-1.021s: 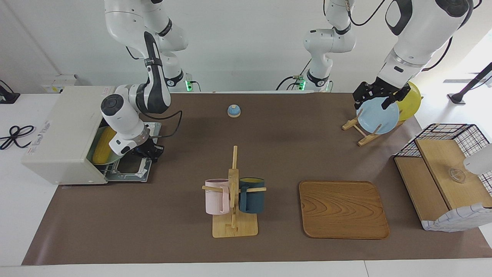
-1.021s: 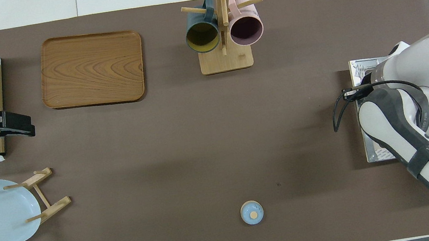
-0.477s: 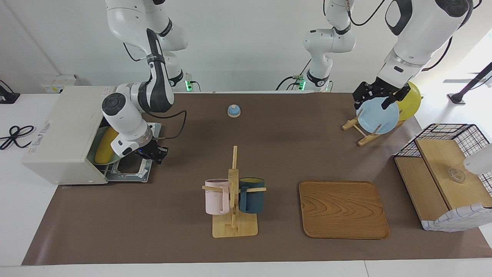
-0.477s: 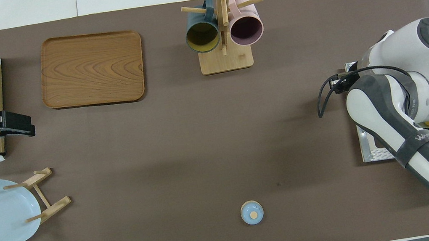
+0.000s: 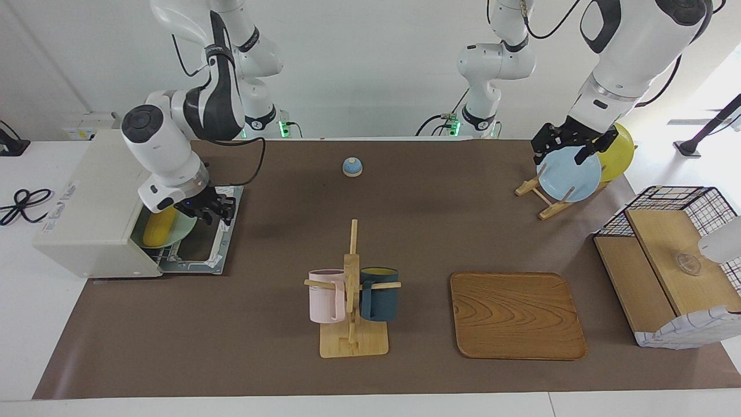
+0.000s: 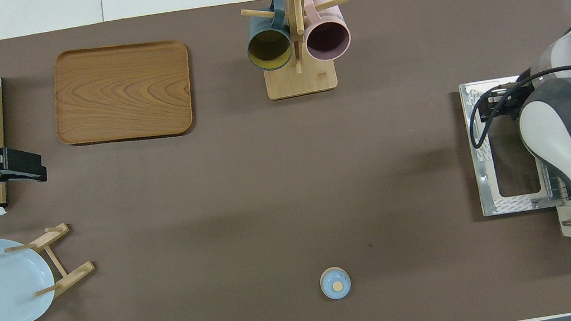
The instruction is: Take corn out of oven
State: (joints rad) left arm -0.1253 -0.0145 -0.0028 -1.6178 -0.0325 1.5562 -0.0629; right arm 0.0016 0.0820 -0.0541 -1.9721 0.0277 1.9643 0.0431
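One oven (image 5: 92, 202) sits at the right arm's end of the counter (image 5: 405, 231), its drop-down door (image 5: 200, 246) lying open and flat on the counter. Inside it, one corn (image 5: 157, 227) rests on one pale green plate (image 5: 179, 229), just within the opening. The right pincer (image 5: 211, 209) hovers over the open door, just beside the corn and not touching it; its fingers are half open and still opening.

The left pincer (image 5: 570, 146) hangs between the shelf box and the plate rack near the corner of the counter at the left arm's end, on the edge nearest the robots. It waits there, and its fingers are fully open. The one wooden rack (image 5: 541, 200) holds two plates: one light blue plate (image 5: 570, 176) and one yellow plate (image 5: 616, 153).

One mug tree (image 5: 352, 301) stands mid-counter toward the edge farthest from the robots, carrying two mugs: one pink mug (image 5: 326, 295) and one dark blue mug (image 5: 379, 293). One wooden tray (image 5: 515, 315) lies beside it, toward the left arm's end. One small blue bell (image 5: 352, 167) sits near the edge closest to the robots. One wire-framed shelf box (image 5: 671, 260) stands at the left arm's end of the counter.
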